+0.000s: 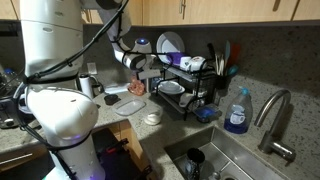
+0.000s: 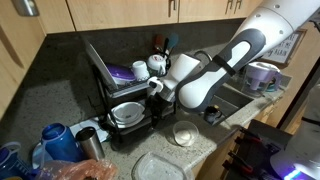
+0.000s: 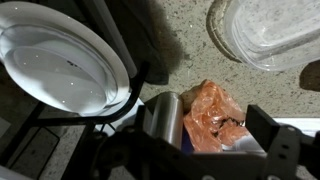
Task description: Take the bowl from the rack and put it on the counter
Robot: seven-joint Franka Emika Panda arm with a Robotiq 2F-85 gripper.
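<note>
The small pale bowl stands upright on the speckled counter in front of the black wire rack; it also shows in an exterior view. It is out of the wrist view. My gripper hangs open and empty by the rack's lower front, apart from the bowl. In the wrist view my open jaws frame the counter below. A wider white bowl sits in the rack's lower tier.
A steel cup and an orange plastic bag lie below the jaws. A clear container sits on the counter nearby. A white plate stands in the rack. A blue soap bottle, faucet and sink are beyond.
</note>
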